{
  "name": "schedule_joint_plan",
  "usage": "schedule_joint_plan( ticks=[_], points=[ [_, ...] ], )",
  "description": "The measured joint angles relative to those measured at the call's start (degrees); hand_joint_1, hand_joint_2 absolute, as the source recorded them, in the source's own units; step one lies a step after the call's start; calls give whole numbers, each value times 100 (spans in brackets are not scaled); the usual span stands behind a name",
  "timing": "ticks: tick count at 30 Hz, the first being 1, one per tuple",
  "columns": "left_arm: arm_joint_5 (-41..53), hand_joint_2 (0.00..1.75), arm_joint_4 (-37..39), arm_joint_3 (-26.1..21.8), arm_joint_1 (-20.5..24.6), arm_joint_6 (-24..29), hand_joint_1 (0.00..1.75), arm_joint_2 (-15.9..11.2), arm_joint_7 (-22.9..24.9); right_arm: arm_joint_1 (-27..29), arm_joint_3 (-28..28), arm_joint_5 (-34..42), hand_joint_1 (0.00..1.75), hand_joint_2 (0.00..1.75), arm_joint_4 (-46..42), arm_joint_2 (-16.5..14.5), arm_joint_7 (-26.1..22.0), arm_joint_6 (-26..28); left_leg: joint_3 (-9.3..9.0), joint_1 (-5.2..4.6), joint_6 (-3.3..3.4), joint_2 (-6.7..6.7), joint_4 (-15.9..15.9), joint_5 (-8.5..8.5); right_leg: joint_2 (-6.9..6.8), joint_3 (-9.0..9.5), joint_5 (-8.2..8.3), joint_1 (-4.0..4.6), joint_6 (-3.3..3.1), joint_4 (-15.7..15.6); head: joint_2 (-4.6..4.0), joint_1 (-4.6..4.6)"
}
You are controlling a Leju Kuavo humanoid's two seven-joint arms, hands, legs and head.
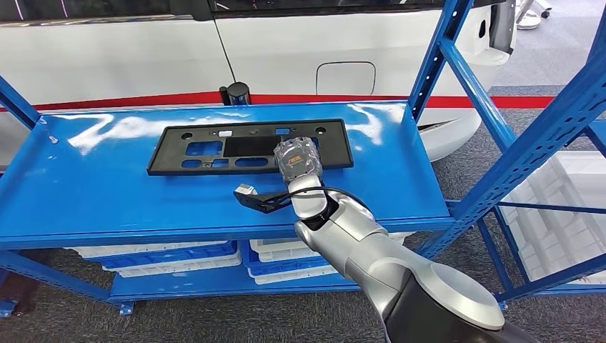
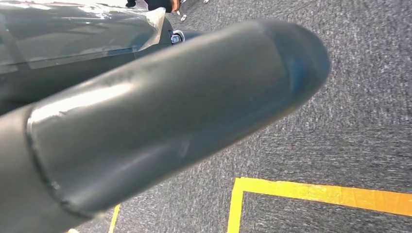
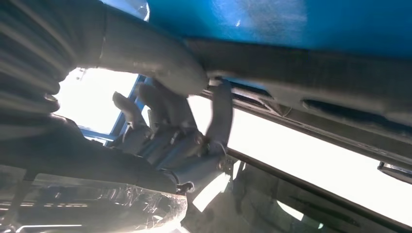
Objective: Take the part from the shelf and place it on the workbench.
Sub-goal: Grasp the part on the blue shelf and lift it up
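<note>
Head view: right hand [image 1: 296,158] at the near right edge of the black part [image 1: 246,146], a flat rectangular panel with cut-outs lying lengthwise on the top blue shelf [image 1: 107,186]. In the right wrist view, thumb pressed on one face of the panel edge, darker fingers [image 3: 163,104] curled at the other face; taken as gripping the panel, though full contact cannot be confirmed. Silver right arm [image 1: 386,264] entering from 5 o'clock across the shelf's front lip.

Surroundings: small black wrist camera mount with a pale tip [image 1: 257,199], fixed to the right arm above the shelf, just at 7 o'clock of the hand, beside the wrist. Blue upright [image 1: 446,53] at 2 o'clock, second slanted upright [image 1: 557,121] at 3 o'clock. White vehicle body with red stripe [image 1: 286,57] behind the shelf at 12 o'clock. White and blue trays [image 1: 171,259] on the lower level at 7 o'clock; white bins [image 1: 564,214] at 4 o'clock.

Left wrist view: left hand [image 2: 160,111] close to the lens over grey carpet with yellow floor tape [image 2: 320,193]; finger position cannot be told.
</note>
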State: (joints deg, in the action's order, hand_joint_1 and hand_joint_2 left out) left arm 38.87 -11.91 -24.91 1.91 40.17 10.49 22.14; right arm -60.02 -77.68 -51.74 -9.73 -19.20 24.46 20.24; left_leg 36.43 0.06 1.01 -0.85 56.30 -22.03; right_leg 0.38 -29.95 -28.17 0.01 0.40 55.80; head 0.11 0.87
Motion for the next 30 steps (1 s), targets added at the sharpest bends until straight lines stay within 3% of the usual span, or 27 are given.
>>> schedule_joint_plan(
  ticks=[30],
  points=[
    [80, 0, 28, -142, 34, -7, 0, 0, -173, -47, 0, -59, 0, 175, 0, 42, -170, 118, -5, 0, 0, 0, 0, 0, 0, 5, 1, 0, 0, 0, 0, 1]
  ],
)
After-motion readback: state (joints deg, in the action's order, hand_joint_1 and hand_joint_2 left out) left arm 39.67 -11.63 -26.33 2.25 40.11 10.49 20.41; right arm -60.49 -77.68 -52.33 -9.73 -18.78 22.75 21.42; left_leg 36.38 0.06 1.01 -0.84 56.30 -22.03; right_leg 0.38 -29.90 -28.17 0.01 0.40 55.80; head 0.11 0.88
